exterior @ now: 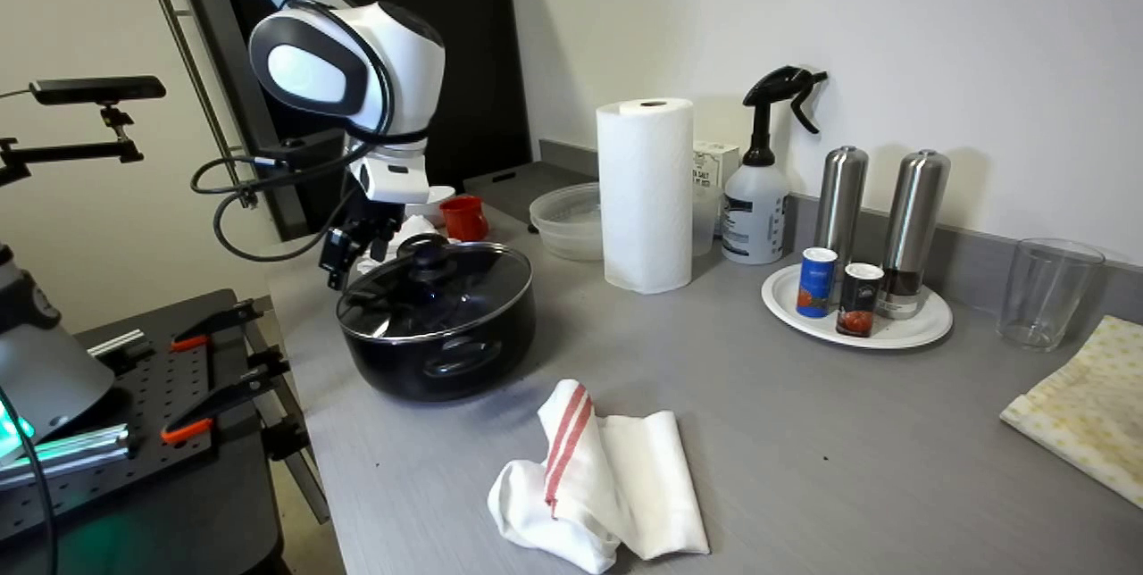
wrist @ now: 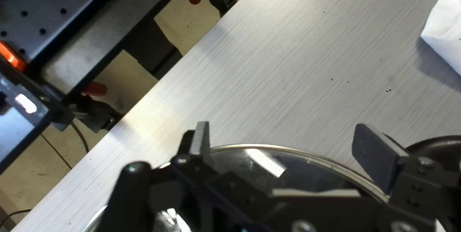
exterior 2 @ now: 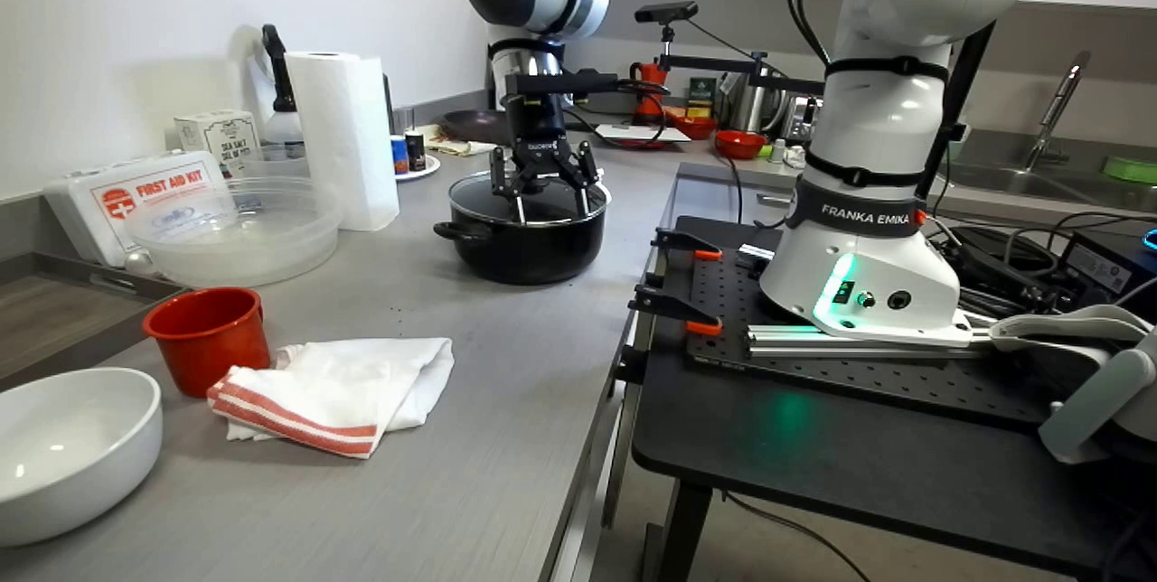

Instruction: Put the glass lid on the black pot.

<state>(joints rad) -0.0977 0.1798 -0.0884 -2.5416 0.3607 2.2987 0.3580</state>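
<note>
The glass lid [exterior: 478, 276] lies on top of the black pot [exterior: 393, 370], its metal rim level with the pot's edge and its dark knob in the middle. The lid [exterior 2: 472, 193] and the pot [exterior 2: 533, 258] also show in the other view, with a side handle at left. My gripper [exterior 2: 551, 207] hangs by the pot's rim, fingers pointing down and spread apart, with nothing between them. In an exterior view, the gripper [exterior: 357, 255] is partly hidden behind the pot. In the wrist view, the open gripper [wrist: 282, 142] covers part of the lid [wrist: 306, 174].
A red mug [exterior 2: 208, 342], a white bowl [exterior 2: 81, 446] and a striped cloth [exterior 2: 334, 392] stand on one side of the pot. Another striped cloth [exterior: 598, 486] lies on the other side. A paper towel roll [exterior: 647, 200] and a plate with shakers [exterior: 777, 298] stand toward the wall.
</note>
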